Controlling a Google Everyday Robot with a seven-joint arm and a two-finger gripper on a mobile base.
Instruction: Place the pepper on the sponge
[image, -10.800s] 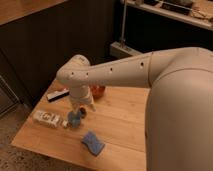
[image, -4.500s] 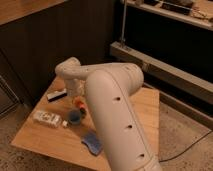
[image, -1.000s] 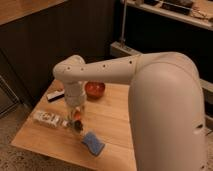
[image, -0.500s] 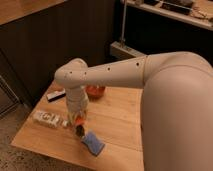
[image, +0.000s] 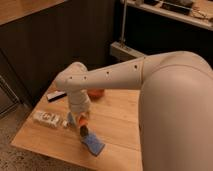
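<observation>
The pepper (image: 82, 120) shows as a small orange-red piece at the lower end of my gripper (image: 82, 125), which is shut on it. The gripper hangs from the white arm (image: 115, 77) just above the wooden table (image: 120, 125). The blue sponge (image: 94, 146) lies flat near the table's front edge, just below and to the right of the gripper. The pepper is held a little above the sponge's far-left corner and is partly hidden by the fingers.
A small blue cup (image: 70, 119) stands just left of the gripper. A white packet (image: 47, 118) lies further left. An orange-red bowl (image: 96, 92) sits behind the arm, and a dark flat object (image: 55, 95) lies at the back left. The big white arm hides the table's right side.
The gripper has moved forward and to the right with the pepper, away from the cup and closer to the sponge.
</observation>
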